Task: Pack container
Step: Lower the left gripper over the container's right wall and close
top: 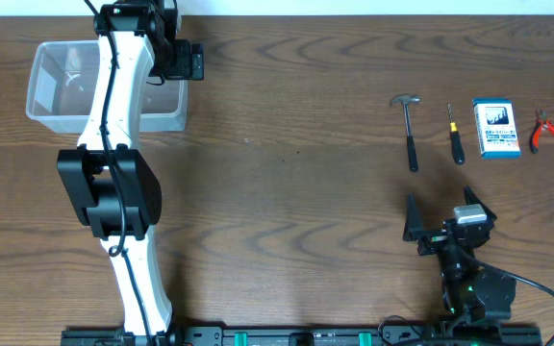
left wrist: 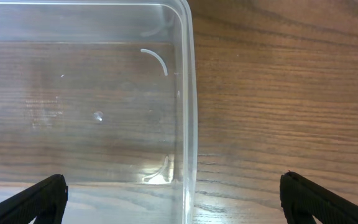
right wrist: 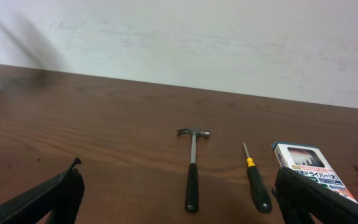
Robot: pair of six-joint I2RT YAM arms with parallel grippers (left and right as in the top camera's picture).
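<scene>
Overhead, the container [top: 51, 113] is sitting at the far left of the bench [top: 287, 192], looking empty, with the left pincer [left wrist: 173, 202] hovering spread wide across its right wall. Lowering from there would be risking a finger catching the rim and tipping or shoving the light tub. The right pincer [top: 440, 216], also spread and holding nothing, is waiting well apart from the hammer [top: 410, 130], screwdriver [top: 455, 135], blue-and-white box [top: 496, 128] and pliers [top: 548, 133] at far right. Gripping the hammer low on its handle would be inviting the head to swing and slip during the long carry.
</scene>
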